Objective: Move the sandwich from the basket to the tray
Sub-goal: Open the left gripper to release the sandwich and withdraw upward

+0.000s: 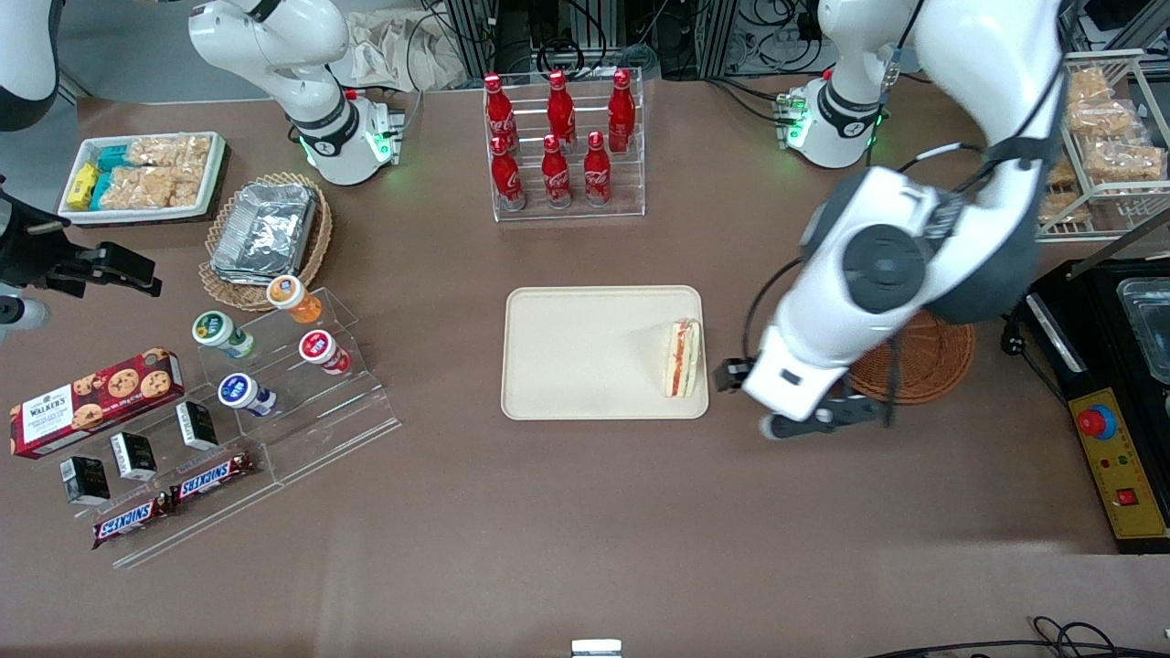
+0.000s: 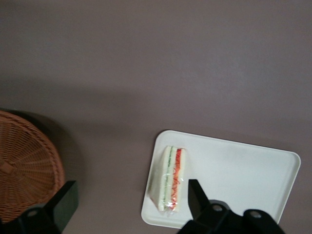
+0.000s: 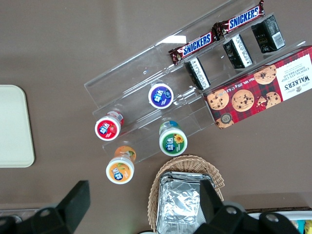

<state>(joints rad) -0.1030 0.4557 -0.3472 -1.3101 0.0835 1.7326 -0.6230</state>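
The sandwich (image 1: 683, 358), a wrapped white wedge with an orange-red filling, lies on the cream tray (image 1: 585, 356), at the tray's edge toward the working arm. The reddish-brown wicker basket (image 1: 934, 358) is empty where it shows and is partly hidden by the arm. My left gripper (image 1: 827, 413) hangs over the bare table between tray and basket, nearer the front camera than both. In the left wrist view the gripper (image 2: 130, 202) is open and empty, with its fingers (image 2: 196, 195) wide apart. The sandwich (image 2: 170, 178), tray (image 2: 234, 170) and basket (image 2: 24, 165) show there below it.
A clear rack of red bottles (image 1: 562, 146) stands farther from the camera than the tray. Toward the parked arm's end are yogurt cups on an acrylic stand (image 1: 274, 366), a tan basket with a foil container (image 1: 265, 233) and a snack tray (image 1: 142, 174). A control box (image 1: 1111, 439) sits at the working arm's end.
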